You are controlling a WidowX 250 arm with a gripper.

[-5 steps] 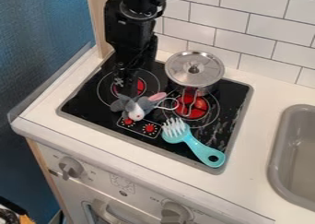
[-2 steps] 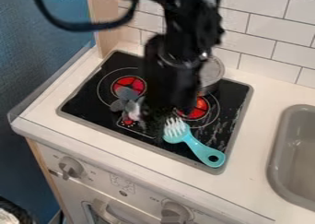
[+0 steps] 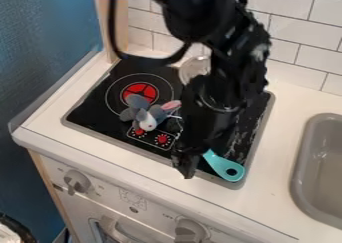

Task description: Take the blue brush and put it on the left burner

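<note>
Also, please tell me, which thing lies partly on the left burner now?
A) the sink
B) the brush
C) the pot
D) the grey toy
D: the grey toy reaches over the near edge of the left burner, while the brush lies at the gripper, nearer the sink.

So it's a white toy kitchen countertop [image 3: 73,132] with a square black cooktop with a grey rim [image 3: 113,136] set into it, pretty scuffed with white streaks on the right side. The left burner's got a red centre. There's a small grey, white and pink plush mouse [image 3: 148,119] sitting partly over that burner's front edge. Near the front right corner lies a turquoise plastic brush [image 3: 225,167], handle end showing, head hidden. A round silver metal lid [image 3: 194,68] pokes out at the back, mostly covered up.
</note>
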